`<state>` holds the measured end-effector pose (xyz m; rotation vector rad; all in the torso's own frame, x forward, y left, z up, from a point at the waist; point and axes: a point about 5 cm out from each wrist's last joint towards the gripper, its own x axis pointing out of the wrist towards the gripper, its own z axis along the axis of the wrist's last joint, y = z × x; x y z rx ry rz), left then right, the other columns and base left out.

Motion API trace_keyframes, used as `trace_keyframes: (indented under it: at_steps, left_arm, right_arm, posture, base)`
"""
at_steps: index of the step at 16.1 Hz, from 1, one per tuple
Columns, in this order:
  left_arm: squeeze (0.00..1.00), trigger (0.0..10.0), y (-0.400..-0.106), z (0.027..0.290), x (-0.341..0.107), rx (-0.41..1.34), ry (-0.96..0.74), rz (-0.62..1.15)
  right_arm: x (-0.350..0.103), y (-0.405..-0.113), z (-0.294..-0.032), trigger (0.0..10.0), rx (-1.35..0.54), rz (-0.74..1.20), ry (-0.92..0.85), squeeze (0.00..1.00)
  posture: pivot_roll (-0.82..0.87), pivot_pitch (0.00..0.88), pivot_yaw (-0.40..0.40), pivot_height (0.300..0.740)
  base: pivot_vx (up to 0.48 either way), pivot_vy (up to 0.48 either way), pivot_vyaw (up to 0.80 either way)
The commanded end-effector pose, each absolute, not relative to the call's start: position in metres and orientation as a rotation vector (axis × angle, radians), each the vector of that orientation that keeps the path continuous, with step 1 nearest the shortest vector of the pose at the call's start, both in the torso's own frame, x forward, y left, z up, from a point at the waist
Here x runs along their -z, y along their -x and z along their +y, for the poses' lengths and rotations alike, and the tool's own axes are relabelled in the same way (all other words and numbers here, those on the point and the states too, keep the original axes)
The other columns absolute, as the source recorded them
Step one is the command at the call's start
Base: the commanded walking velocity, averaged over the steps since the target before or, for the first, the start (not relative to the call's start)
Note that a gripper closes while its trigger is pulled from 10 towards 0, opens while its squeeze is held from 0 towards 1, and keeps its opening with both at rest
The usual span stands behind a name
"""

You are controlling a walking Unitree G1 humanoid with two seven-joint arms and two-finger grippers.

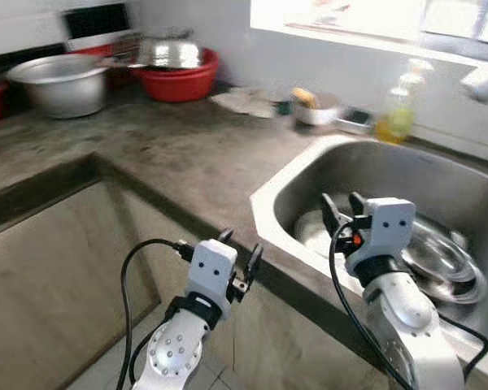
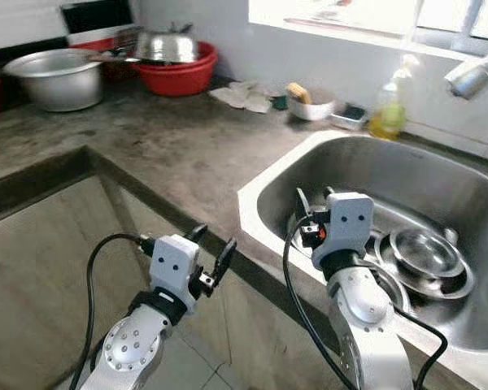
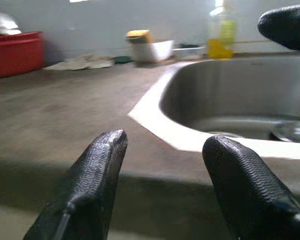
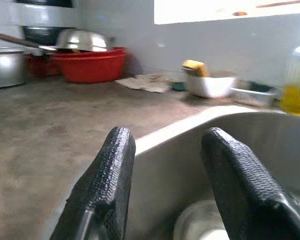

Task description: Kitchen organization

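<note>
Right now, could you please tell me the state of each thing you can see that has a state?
left gripper: open, empty, in front of the counter edge
right gripper: open, empty, over the sink
sink: holds steel dishes
steel bowl: upright, in the sink
soap bottle: upright, with yellow liquid
red basin: holds a steel vessel
large steel pot: upright, on the counter

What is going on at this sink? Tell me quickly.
The robot stands at a concrete counter with a steel sink. Its right gripper is open, hanging over the sink above the steel dishes lying in the basin, holding nothing. Its left gripper is also open and empty, in front of the counter's edge. A red basin, a steel pot and a soap bottle sit untouched further back.
</note>
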<state>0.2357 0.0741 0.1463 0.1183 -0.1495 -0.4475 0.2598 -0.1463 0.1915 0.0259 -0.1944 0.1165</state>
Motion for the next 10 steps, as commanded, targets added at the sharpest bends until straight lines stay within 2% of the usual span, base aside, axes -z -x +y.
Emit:
trace_keyframes:
  at_steps: [1, 3, 9, 10]
  left_arm:
    - [0.0, 10.0, -0.2365, 0.075, -0.1446, 0.436, -0.12, -0.147]
    - [0.0, 10.0, -0.236, 0.0755, -0.1437, 0.429, -0.119, -0.147]
    - [0.0, 10.0, -0.235, 0.076, -0.1438, 0.426, -0.118, -0.145]
    - [0.0, 10.0, -0.2348, 0.0763, -0.1441, 0.426, -0.119, -0.145]
  right_arm:
    - [-0.1964, -0.2599, -0.1428, 10.0, -0.12, -0.222, -0.024, 0.0]
    - [-0.1959, -0.2601, -0.1414, 10.0, -0.126, -0.223, -0.026, 0.0]
    - [-0.1931, -0.2614, -0.136, 10.0, -0.134, -0.211, -0.027, 0.0]
    - [-0.1932, -0.2614, -0.1354, 10.0, -0.137, -0.21, -0.028, 0.0]
  posture:
    - [0.06, 0.0, -0.044, 0.74]
    - [0.06, 0.0, -0.046, 0.74]
    - [0.07, 0.0, -0.047, 0.74]
    - [0.07, 0.0, -0.047, 0.74]
  base:
    - [0.0, 0.465, 0.8]
    - [0.0, 0.459, 0.8]
    - [0.0, 0.0, 0.8]
    - [0.0, 0.469, 0.8]
